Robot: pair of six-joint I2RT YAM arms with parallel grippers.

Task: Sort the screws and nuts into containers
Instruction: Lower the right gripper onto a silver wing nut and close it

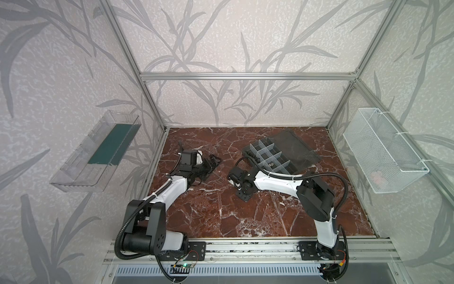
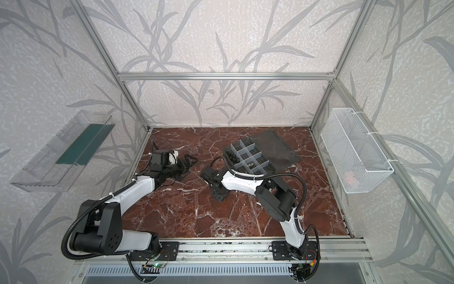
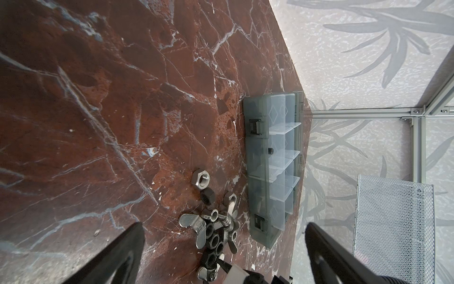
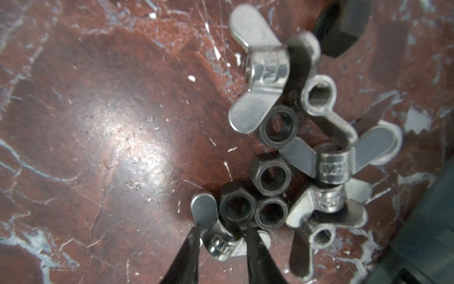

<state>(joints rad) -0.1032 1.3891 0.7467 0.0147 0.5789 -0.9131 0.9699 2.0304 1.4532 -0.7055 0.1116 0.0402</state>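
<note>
A tight pile of nuts [image 4: 270,175] lies on the red marble: several black hex nuts [image 4: 235,209] among silver wing nuts [image 4: 265,68]. My right gripper [image 4: 222,233] is closing its fingers around the nearest wing nut [image 4: 221,243]. In both top views the right wrist [image 1: 242,177] hides the pile. A larger silver hex nut [image 3: 200,179] lies apart. My left gripper [image 3: 224,223] stands wide open and empty, left of the pile [image 1: 213,163]. The containers are the organizer box's [image 1: 266,153] [image 3: 255,159] compartments. Small dark parts [image 2: 231,155] lie in one; whether these are screws is unclear.
The organizer's lid [image 1: 294,147] lies flat open behind it. A white mesh basket [image 1: 383,152] hangs on the right wall and a clear tray with a green base [image 1: 105,150] on the left wall. Aluminium frame posts [image 1: 157,127] edge the table.
</note>
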